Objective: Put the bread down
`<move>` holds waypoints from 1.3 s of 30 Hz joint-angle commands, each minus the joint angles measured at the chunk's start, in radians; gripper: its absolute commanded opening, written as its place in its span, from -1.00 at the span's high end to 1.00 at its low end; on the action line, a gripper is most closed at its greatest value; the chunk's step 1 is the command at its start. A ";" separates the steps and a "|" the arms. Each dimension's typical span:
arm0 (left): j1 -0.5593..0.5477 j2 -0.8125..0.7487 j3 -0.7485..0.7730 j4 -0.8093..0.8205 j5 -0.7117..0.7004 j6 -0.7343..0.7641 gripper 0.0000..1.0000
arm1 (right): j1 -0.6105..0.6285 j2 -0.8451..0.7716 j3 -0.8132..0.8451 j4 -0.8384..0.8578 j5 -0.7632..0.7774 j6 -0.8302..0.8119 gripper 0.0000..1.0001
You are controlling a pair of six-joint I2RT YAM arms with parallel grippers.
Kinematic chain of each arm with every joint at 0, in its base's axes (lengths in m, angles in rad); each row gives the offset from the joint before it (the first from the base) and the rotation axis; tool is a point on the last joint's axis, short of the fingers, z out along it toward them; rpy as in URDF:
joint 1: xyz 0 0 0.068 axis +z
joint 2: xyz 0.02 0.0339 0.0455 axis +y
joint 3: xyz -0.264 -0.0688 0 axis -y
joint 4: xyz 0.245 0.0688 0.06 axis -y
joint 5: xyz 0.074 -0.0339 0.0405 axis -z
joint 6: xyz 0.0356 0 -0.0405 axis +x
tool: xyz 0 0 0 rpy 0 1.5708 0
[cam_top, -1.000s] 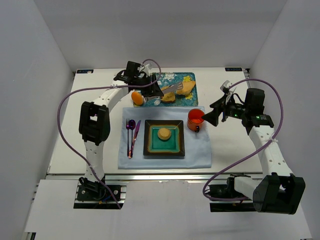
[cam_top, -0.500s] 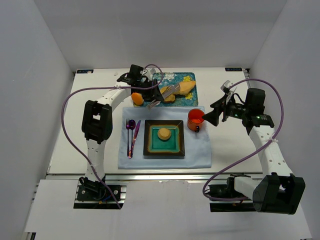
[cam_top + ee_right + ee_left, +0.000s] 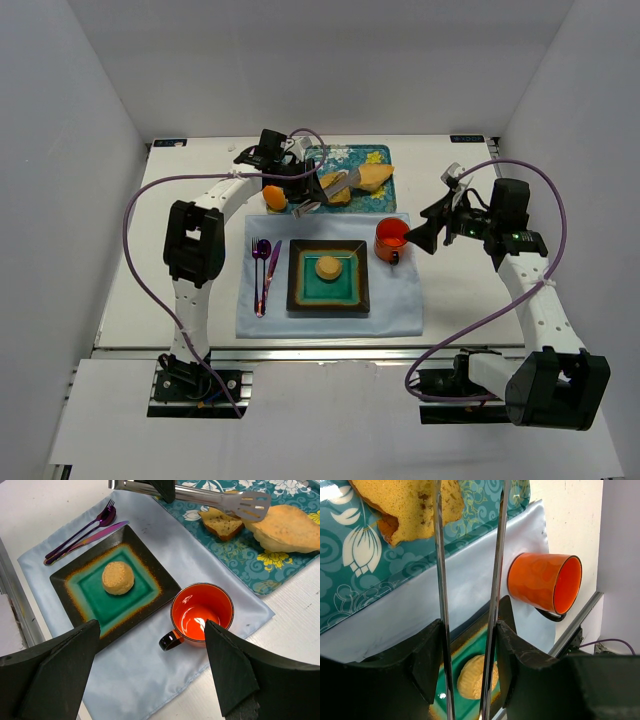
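The left claw (image 3: 468, 645) pinches the tongs (image 3: 215, 496), tips over the bread (image 3: 220, 524) on the tray (image 3: 235, 555) at upper centre, probably to grasp it; the right claw (image 3: 418, 236) hangs spread, empty.

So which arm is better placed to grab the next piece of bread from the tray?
Left. Its tool grips the tongs, whose tips hang over the bread on the tray. The right tool is open and empty near the mug.
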 commanded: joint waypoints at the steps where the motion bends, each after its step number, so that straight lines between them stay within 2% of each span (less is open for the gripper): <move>1: -0.003 -0.021 0.022 0.007 0.028 0.012 -0.06 | -0.006 -0.023 -0.006 0.027 -0.025 0.014 -0.79; 6: -0.006 -0.011 0.020 0.005 0.055 0.013 0.09 | -0.008 -0.025 -0.008 0.028 -0.024 0.016 -0.79; 10: -0.014 0.005 0.036 -0.001 0.073 0.015 0.33 | -0.008 -0.023 -0.008 0.033 -0.025 0.019 -0.79; 13: -0.015 0.002 0.044 0.007 0.078 0.005 0.59 | -0.008 -0.028 -0.006 0.031 -0.024 0.019 -0.79; 14: -0.015 -0.012 0.040 0.023 0.078 -0.004 0.72 | -0.008 -0.031 -0.006 0.030 -0.022 0.017 -0.79; 20: 0.007 -0.154 -0.016 0.135 0.076 -0.092 1.00 | -0.012 -0.040 -0.003 0.020 -0.021 0.010 -0.79; 23: 0.040 -0.245 -0.088 0.223 0.079 -0.139 1.00 | -0.014 -0.043 0.000 0.019 -0.021 0.010 -0.79; 27: 0.080 -0.389 -0.261 0.274 0.134 -0.168 1.00 | -0.015 -0.042 0.003 0.016 -0.022 0.010 -0.79; 29: 0.087 -0.472 -0.324 0.251 0.171 -0.154 1.00 | -0.015 -0.040 0.006 0.013 -0.024 0.008 -0.79; 34: 0.104 -0.709 -0.594 0.168 0.220 -0.081 1.00 | -0.015 -0.033 0.009 0.007 -0.031 0.006 -0.79; 39: 0.126 -0.848 -0.751 0.022 0.226 0.004 1.00 | -0.015 -0.022 0.017 0.002 -0.042 0.010 -0.79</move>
